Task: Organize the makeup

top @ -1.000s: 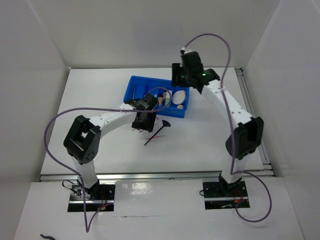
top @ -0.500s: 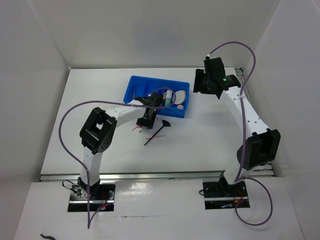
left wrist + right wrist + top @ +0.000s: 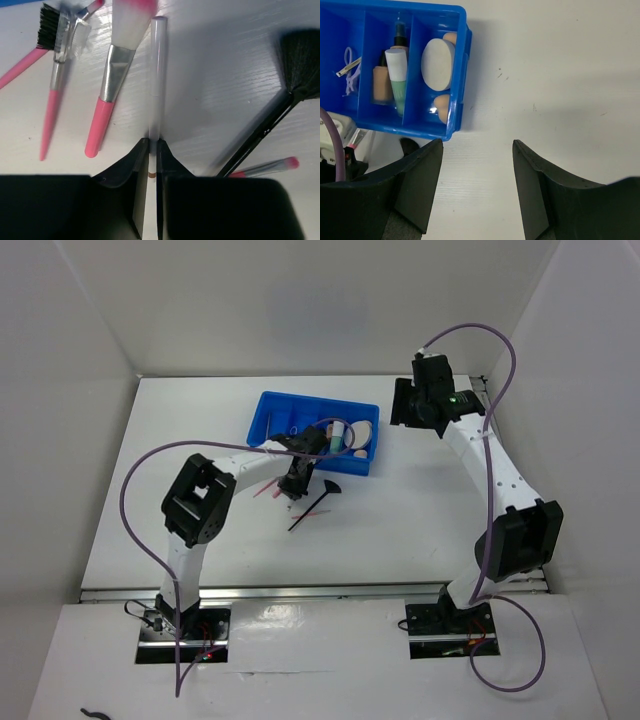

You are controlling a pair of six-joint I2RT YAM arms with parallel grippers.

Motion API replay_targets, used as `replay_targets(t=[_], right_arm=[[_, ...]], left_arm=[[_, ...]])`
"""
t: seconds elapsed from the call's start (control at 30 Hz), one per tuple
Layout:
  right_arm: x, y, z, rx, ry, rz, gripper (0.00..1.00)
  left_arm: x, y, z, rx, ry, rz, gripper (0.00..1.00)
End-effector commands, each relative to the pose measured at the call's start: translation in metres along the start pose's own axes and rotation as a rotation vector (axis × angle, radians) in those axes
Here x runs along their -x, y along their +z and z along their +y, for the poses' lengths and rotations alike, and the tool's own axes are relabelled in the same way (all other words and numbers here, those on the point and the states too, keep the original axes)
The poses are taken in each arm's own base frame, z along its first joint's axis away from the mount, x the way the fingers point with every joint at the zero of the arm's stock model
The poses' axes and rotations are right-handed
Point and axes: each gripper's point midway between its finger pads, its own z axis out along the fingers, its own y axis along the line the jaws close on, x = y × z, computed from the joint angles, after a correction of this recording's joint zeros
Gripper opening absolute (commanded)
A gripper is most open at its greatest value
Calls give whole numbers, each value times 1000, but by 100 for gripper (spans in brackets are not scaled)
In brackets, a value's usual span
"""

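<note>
Two claws, two states. My left claw is pressed together on a thin, smooth, pale stick that runs straight ahead of the tips over the white desk. I cannot tell whether the stick rests on the desk.

Just left of it lies a flat brush with a shiny metal collar and a glossy pink handle. Farther left are a pointed pink stick and a small comb brush with stiff black bristles. On the right a black brush fans out soft dark hair, its thin handle slanting back toward my claw.

My right claw is spread wide over bare desk. Ahead and to its left sits a blue plastic tray. In the compartment nearest the claw, a round cream puff lies between two peach sponges. The next compartment holds a mint-green tube beside a beige bottle.
</note>
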Motion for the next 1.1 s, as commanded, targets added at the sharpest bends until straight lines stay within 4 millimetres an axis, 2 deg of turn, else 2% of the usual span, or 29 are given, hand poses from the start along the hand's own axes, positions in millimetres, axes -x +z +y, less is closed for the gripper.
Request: replay_targets(t=[0.0,0.1,0.2,0.3,0.37,0.4,0.43,0.53,0.6,0.67,0.7,0.73,0.77,0.8,0.87,0.9,0.93,1.0,1.07], right_arm=[[8,-15,-6,-7,1,-46,66],[8,-15,-6,-7,1,-46,66],[8,-15,-6,-7,1,-46,66],[8,-15,-6,-7,1,-46,66],[8,-15,-6,-7,1,-46,66],[8,-15,-6,-7,1,-46,66],[8,-15,-6,-7,1,-46,66],[8,-15,-6,-7,1,-46,66],[4,-13,-6,-1,-1,-35,66],[4,-13,-6,-1,-1,-35,66],[2,-11,-3,14,-1,-30,66],[2,-11,-3,14,8,-30,66],[2,-11,-1,23,8,-28,66],[-1,-8,0,29,6,-17,66],[2,-11,-1,21,7,-20,66],[3,-8,-2,12,7,-22,66],[2,-8,-4,0,5,-16,66],[4,-10,-6,-10,5,-18,66],[4,-10,-7,-19,5,-21,66]], left_arm=[[0,-11,-8,-71,43,-9,12],[3,-29,-10,-109,51,-33,0],[6,-51,-18,-185,79,-64,0],[13,-85,-26,-271,99,-113,0],[24,-108,-25,-283,95,-156,0],[28,-113,-25,-286,94,-163,0],[33,-120,-17,-265,81,-179,0],[69,-146,8,-208,-7,-282,0],[97,-151,26,-167,-55,-338,0],[120,-150,36,-141,-83,-377,0],[140,-162,44,-123,-116,-427,0],[150,-161,48,-88,-126,-443,0],[159,-142,53,-59,-137,-426,0],[175,-150,59,-46,-155,-462,0],[184,-136,69,-6,-163,-455,0],[192,-123,78,18,-181,-449,0],[191,-113,83,27,-197,-431,0],[200,-96,102,29,-244,-434,0],[204,-85,108,-11,-281,-435,0]])
